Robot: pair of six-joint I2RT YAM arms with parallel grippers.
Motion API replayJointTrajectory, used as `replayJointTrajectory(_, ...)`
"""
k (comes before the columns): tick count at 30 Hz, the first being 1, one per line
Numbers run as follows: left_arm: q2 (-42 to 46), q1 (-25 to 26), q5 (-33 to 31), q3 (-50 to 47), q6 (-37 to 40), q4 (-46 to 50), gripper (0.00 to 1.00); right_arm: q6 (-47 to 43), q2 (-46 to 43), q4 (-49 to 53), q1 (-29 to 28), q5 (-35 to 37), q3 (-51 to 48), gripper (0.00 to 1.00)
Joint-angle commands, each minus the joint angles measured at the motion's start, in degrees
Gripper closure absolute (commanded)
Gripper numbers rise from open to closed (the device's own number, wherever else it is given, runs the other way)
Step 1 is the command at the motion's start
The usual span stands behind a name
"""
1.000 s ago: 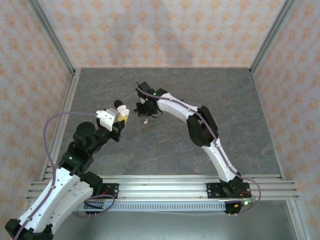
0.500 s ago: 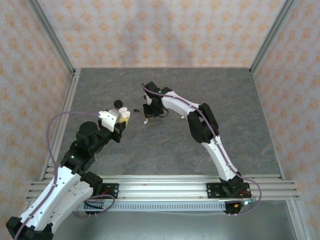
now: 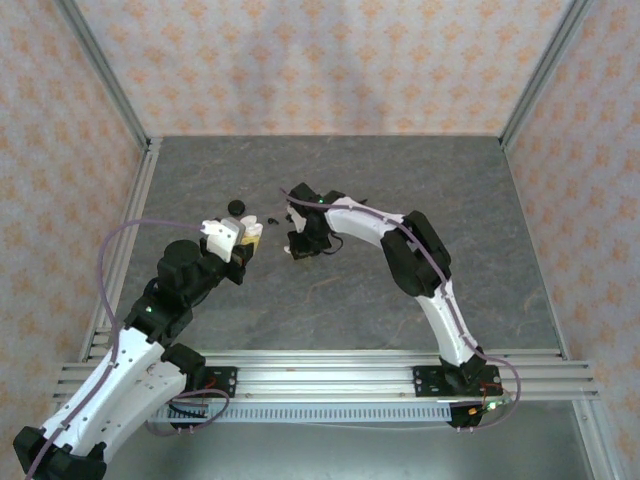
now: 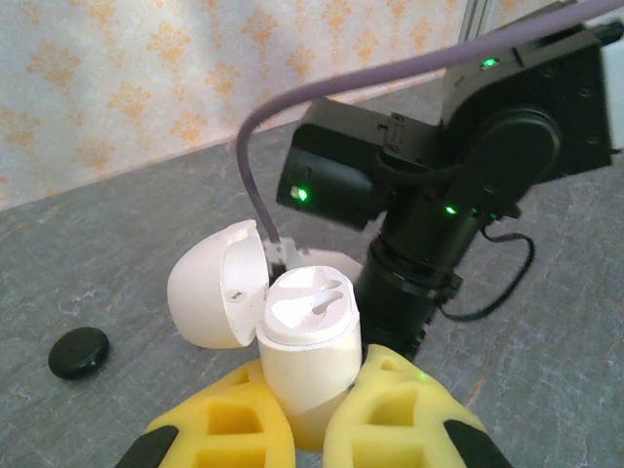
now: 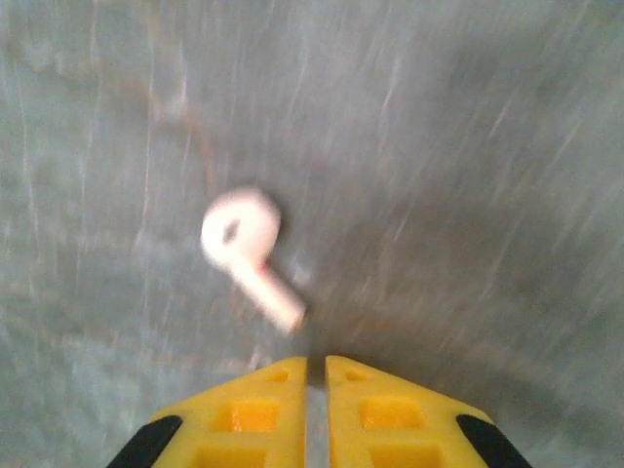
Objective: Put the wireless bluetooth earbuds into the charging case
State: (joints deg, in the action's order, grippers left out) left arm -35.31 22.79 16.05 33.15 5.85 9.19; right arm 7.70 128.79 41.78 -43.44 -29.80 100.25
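1. Grey stone-look surface (image 3: 420,190), boxed in by orange-patterned walls (image 3: 300,60); towards its left lies a small black disc (image 4: 79,351), on its own.
2. Next along, the left pincer (image 4: 314,395) has its yellow pads (image 4: 229,429) clamped on a white charging case (image 4: 304,336), held upright with the lid (image 4: 213,285) swung back to the left. Whether a bud already sits in its wells I cannot tell.
3. Close to the right of the case, the right pincer (image 5: 315,370) hangs low over the surface, its fingers (image 5: 253,405) pressed together with nothing between them.
4. One white earbud (image 5: 246,244) lies flat on the surface just ahead and left of those tips, stem pointing back toward them.
5. To my eye the step is the pick-up. Done well, that means spreading the fingers first, shifting over so the bud sits between them, then closing gently. It looks tiny and smooth, so it is likely to skid or flip if nudged. The left arm should hold the case steady, mouth up.
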Motion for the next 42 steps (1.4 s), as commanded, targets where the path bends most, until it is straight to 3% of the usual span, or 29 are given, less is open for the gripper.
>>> replayJointTrajectory(1,1.29,0.33,0.06,-0.19,-0.66,-1.36,1.00,1.76,-3.28,3.57,-2.34,-3.44,-2.77,0.85)
replayJointTrajectory(9,1.47,0.27,0.21,0.49,-0.57,-0.84,1.00,3.55,-5.22,5.91,-1.65,-1.19,3.38,0.77)
replayJointTrajectory(17,2.51,0.32,0.05,1.00,-0.07,1.09,1.00,-7.52,9.36,26.28,-2.04,6.62,30.25,0.67)
replayJointTrajectory(23,3.47,0.32,-0.53,0.61,-0.05,1.97,1.00,-11.21,18.41,34.40,-2.51,10.28,45.88,0.61)
replayJointTrajectory(29,4.04,0.31,-0.96,0.16,0.13,2.43,1.00,-12.00,19.60,32.25,-2.97,12.05,45.56,0.56)
replayJointTrajectory(42,3.58,0.28,-0.80,0.16,0.32,2.41,1.00,-11.61,21.68,27.81,-4.11,13.72,45.10,0.59)
